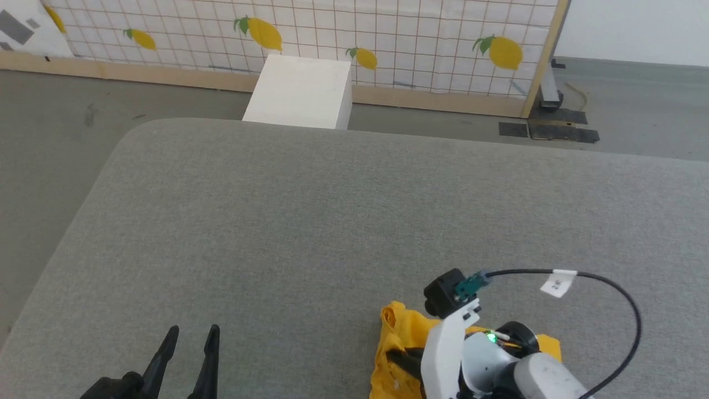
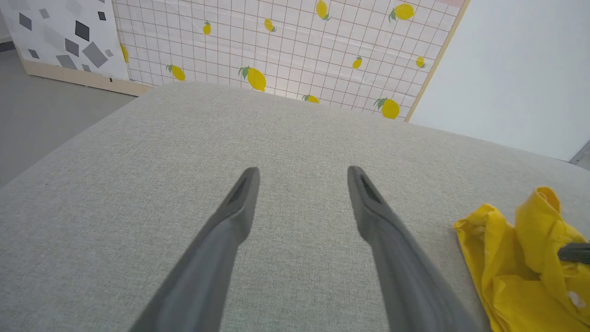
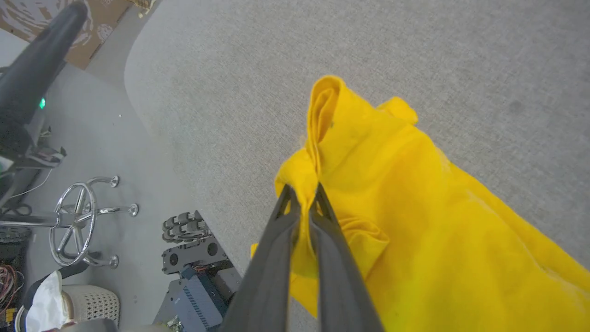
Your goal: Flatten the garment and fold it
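Right hand [image 3: 302, 191] is pinched tight on a bunched fold of the garment [image 3: 415, 221], fingers all but touching, with yellow cloth squeezed between them. The garment sits crumpled at the near edge of the grey tabletop [image 1: 332, 210], right of its middle. Left hand [image 2: 302, 173] hangs over the tabletop's near left part, fingers spread wide, holding nothing.

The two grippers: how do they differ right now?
The left gripper has its jaws wide apart and holds nothing; the right gripper has its jaws shut on a fold of the yellow T-shirt. The left is over bare grey tabletop; the right is over the T-shirt. Both have two long dark fingers.
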`<state>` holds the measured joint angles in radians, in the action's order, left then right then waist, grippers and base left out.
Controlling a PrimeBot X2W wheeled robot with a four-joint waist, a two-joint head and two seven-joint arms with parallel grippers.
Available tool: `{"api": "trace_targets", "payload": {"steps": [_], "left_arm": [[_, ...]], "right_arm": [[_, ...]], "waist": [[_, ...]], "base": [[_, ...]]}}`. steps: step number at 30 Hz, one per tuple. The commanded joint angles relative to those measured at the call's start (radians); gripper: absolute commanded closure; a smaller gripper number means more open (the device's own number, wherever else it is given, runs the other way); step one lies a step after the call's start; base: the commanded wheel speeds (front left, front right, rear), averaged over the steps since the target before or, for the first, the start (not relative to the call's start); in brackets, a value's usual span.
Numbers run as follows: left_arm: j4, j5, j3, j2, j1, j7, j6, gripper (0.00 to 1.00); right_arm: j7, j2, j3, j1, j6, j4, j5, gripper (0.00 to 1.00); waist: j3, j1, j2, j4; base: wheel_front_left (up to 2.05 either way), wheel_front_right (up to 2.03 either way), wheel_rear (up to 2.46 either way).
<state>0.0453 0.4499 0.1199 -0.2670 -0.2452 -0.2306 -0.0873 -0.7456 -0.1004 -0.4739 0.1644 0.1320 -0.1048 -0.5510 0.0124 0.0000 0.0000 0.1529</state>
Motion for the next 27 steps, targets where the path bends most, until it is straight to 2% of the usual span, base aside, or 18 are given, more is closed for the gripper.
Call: {"api": "trace_targets", "payload": {"steps": [1, 2, 4, 5, 7, 12, 17, 22, 27], "left_arm": [[-0.003, -0.002, 0.003, 0.005, 0.006, -0.002, 0.002, 0.0], [-0.005, 0.0, 0.004, 0.006, 0.008, -0.002, 0.002, 0.0], [-0.008, 0.001, 0.007, 0.008, 0.011, -0.003, 0.002, 0.0], [-0.01, 0.002, 0.008, 0.009, 0.013, -0.003, 0.002, 0.0], [-0.013, 0.004, 0.011, 0.012, 0.017, -0.004, 0.001, 0.0], [-0.02, 0.008, 0.018, 0.013, 0.025, -0.004, 0.001, 0.0], [-0.026, 0.013, 0.021, 0.009, 0.029, -0.004, -0.001, 0.0], [-0.026, 0.016, 0.022, 0.007, 0.025, -0.002, 0.004, 0.0], [-0.019, 0.017, 0.023, 0.006, 0.018, -0.003, 0.008, 0.0]], "right_arm": [[0.02, 0.009, -0.01, 0.024, -0.001, -0.038, 0.018, 1.0], [0.033, 0.014, -0.011, 0.031, -0.001, -0.078, 0.029, 0.98], [0.049, 0.023, -0.017, 0.044, -0.001, -0.15, 0.056, 0.77], [0.055, 0.027, -0.018, 0.049, -0.001, -0.182, 0.064, 0.58], [0.061, 0.037, -0.019, 0.059, -0.001, -0.249, 0.076, 0.0], [0.102, 0.048, -0.028, 0.096, -0.001, -0.343, 0.071, 0.0], [0.098, 0.05, -0.066, 0.129, -0.001, -0.323, 0.005, 0.0], [0.045, 0.044, -0.045, 0.122, -0.001, -0.219, -0.052, 0.0], [0.066, -0.009, 0.081, 0.048, -0.001, -0.032, -0.048, 0.0]], "waist": [[0.003, 0.0, 0.0, 0.01], [0.003, 0.0, 0.0, 0.014], [0.003, 0.0, 0.0, 0.02], [0.003, 0.0, 0.0, 0.022], [0.004, 0.0, 0.0, 0.027], [0.008, 0.0, 0.0, 0.031], [0.008, 0.0, 0.0, 0.021], [0.0, 0.0, 0.0, 0.002], [0.0, 0.0, 0.0, -0.022]], "base": [[0.0, 0.0, 0.0], [0.0, 0.0, 0.0], [0.0, 0.0, 0.0], [0.0, 0.0, 0.0], [0.0, 0.0, 0.0], [0.0, 0.0, 0.0], [0.0, 0.0, 0.0], [0.0, 0.0, 0.0], [0.0, 0.0, 0.0]]}}
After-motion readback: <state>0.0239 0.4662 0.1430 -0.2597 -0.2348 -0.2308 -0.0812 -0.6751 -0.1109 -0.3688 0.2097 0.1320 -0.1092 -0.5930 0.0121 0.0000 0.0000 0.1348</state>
